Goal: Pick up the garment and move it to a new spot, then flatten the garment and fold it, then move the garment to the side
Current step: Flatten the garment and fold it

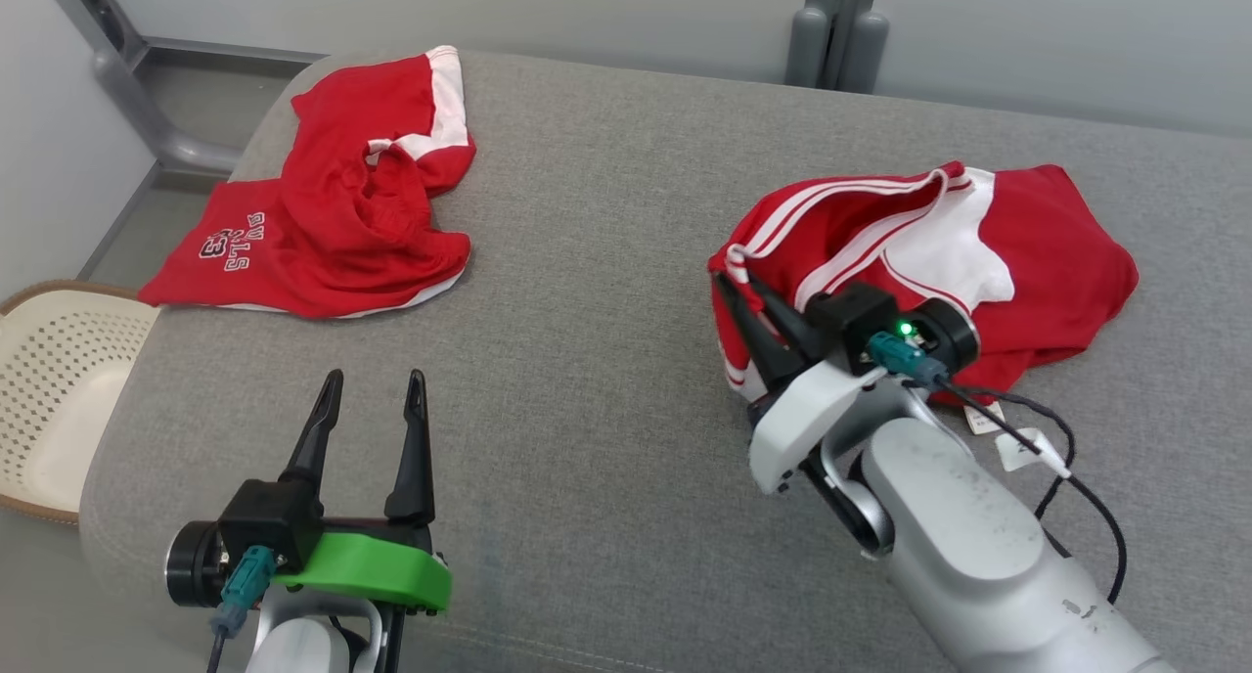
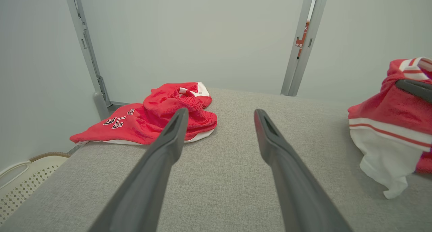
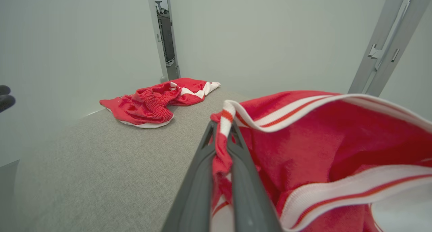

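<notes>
1. Right gripper (image 3: 222, 128): long dark fingers pressed together, pinching a bunched fold of striped rib trim on the red jersey.
2. Red jersey (image 1: 1037, 243): the task's item. It is a crumpled heap on the right part of the grey upholstered surface (image 1: 606, 262). The pinched left edge is raised and a white panel droops below it. The rest lies on the cushion, with paper tags (image 1: 1017, 448) trailing at the near side.
3. Handling, as judged: light, soft and limp. It should sag from any single hold and may slide on itself. The rib trim is the thickest, firmest place to grip. Flattening likely calls for a second hold further along that same trim.
4. Left gripper (image 1: 375, 380): fingers spread wide and empty, over bare cushion, well apart from both garments.
5. Red shorts (image 1: 333, 223): lettered "BULLS", elastic waistband, rumpled at the far left corner.
6. Cream perforated basket (image 1: 59, 380): beside the surface's left edge, set lower.
</notes>
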`<state>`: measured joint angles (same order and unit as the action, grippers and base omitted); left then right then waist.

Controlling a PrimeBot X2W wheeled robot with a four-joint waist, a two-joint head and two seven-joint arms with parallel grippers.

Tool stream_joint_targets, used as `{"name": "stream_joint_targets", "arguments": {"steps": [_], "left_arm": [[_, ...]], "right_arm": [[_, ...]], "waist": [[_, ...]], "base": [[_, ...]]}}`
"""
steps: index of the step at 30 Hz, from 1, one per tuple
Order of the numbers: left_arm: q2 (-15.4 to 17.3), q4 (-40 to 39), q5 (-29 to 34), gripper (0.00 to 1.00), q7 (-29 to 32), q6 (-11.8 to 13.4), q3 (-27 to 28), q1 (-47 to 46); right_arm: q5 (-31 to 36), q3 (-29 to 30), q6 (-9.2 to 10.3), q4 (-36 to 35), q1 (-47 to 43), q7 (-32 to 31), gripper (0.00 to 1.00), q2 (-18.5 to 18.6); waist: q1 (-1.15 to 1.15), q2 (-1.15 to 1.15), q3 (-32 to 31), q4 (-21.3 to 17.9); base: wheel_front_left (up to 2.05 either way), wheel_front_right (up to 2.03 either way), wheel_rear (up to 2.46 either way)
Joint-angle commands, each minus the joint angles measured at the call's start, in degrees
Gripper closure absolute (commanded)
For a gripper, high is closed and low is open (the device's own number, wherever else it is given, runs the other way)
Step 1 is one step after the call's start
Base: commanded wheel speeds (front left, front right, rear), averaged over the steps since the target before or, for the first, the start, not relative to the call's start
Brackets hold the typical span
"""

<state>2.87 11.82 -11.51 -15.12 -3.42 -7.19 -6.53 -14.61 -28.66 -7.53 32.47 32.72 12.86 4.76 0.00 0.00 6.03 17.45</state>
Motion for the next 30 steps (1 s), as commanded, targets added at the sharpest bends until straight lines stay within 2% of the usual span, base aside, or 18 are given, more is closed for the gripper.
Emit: {"name": "stream_joint_targets", "arguments": {"steps": [1,8,11,12,13,17,21,30], "left_arm": [[0.0,0.2,-0.6,0.00,-0.1,0.5,-0.1,-0.3],[0.0,0.3,-1.2,0.00,0.0,1.1,-1.2,-0.8],[0.0,0.3,-1.3,0.00,0.0,1.4,-1.6,-1.1],[0.0,0.4,-1.4,0.00,0.0,1.5,-1.7,-1.2],[0.0,0.4,-1.4,0.00,0.0,1.5,-1.8,-1.2],[0.0,0.5,-1.3,0.00,0.0,2.0,-1.4,-1.0],[0.0,0.7,-0.6,0.00,0.0,1.8,-0.8,-0.5],[0.1,0.2,-0.1,0.00,0.0,1.7,0.0,0.0]], "right_arm": [[-1.0,-2.3,0.08,0.6,0.8,0.1,1.00,-0.4],[-5.4,-16.0,0.08,4.6,0.5,0.5,1.00,-1.7],[-7.7,-19.8,0.09,6.2,0.6,0.9,1.00,-1.8],[-8.5,-20.8,0.08,6.5,0.8,1.1,0.70,-1.8],[-9.0,-21.4,0.08,6.8,1.0,1.3,0.00,-1.8],[-10.4,-21.1,0.09,8.7,2.6,2.0,0.00,-1.7],[-9.2,-16.6,0.09,10.8,4.0,2.4,0.00,-1.0],[-4.1,-3.5,0.08,5.3,0.3,2.4,0.00,7.0]], "waist": [[0.00,0.00,0.9,1.6],[0.00,0.00,2.0,3.4],[0.00,0.00,2.2,3.7],[0.00,0.00,2.3,3.8],[0.00,0.00,2.2,3.7],[0.00,0.00,1.8,2.7],[0.00,0.00,0.9,1.0],[0.00,0.00,0.1,-2.1]], "base": [[0.00,0.00,0.00],[0.00,0.00,0.00],[0.00,0.00,0.00],[0.00,0.00,0.00],[0.00,0.00,0.00],[0.00,0.00,0.00],[0.00,0.00,0.00],[0.00,0.00,0.00]]}}
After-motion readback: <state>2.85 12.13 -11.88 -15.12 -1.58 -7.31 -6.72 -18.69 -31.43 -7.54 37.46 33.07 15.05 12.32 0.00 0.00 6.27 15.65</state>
